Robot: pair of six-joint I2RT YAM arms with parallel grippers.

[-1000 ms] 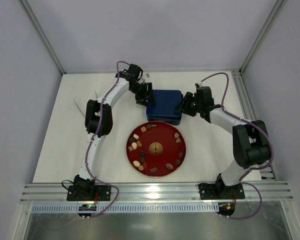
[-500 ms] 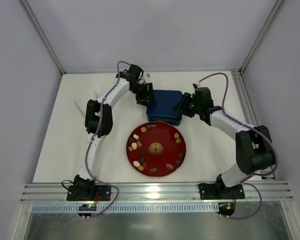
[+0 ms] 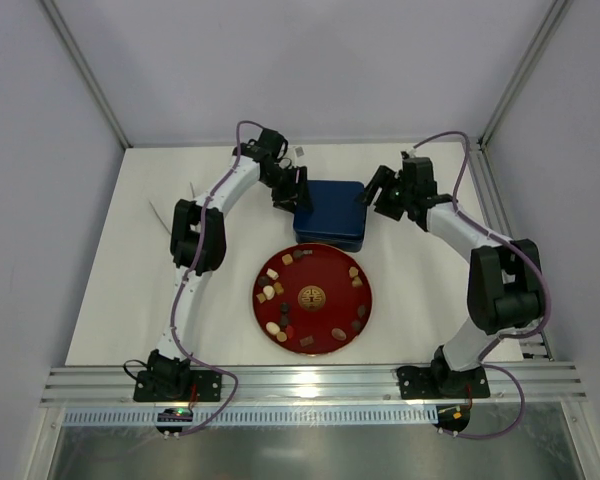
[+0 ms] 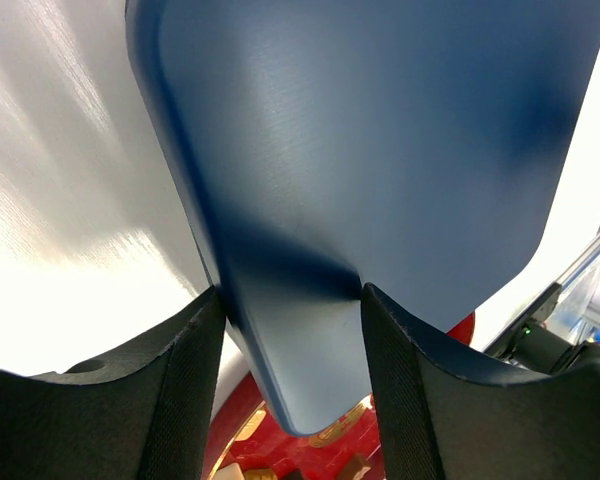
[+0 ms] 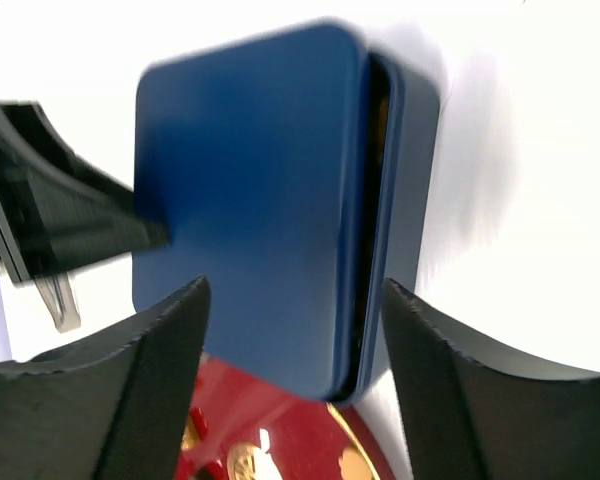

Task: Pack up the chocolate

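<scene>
We take the dark blue tin (image 3: 330, 213) as our mark. It sits far out on the white table (image 3: 130, 280). There is bare table beyond it up to the back wall and a broad bare stretch to its left. On its right the table runs to an aluminium rail (image 3: 483, 190). The right gripper (image 3: 378, 192) hangs in that strip, just off the tin's right edge, with its fingers apart and nothing between them. The left gripper (image 3: 291, 190) is at the tin's left edge, one finger over the top of the tin lid (image 5: 250, 190) and the other outside the tin's left side.

Just nearer than the tin lies the round red plate (image 3: 325, 272). Its far rim meets the tin's near edge as seen from above, and we cannot tell whether they touch. The chocolate (image 3: 270, 291) lies on that plate, scattered in a ring around the gold emblem. The two arms reach the tin from the near side, flanking the plate.

The lid hides the tin's inside. From the right wrist we see only a dark slit along the lid's edge on that gripper's side, and that view is blurred. Well left of the tin, a pale shape at the table's edge is too faint for us to make out.
</scene>
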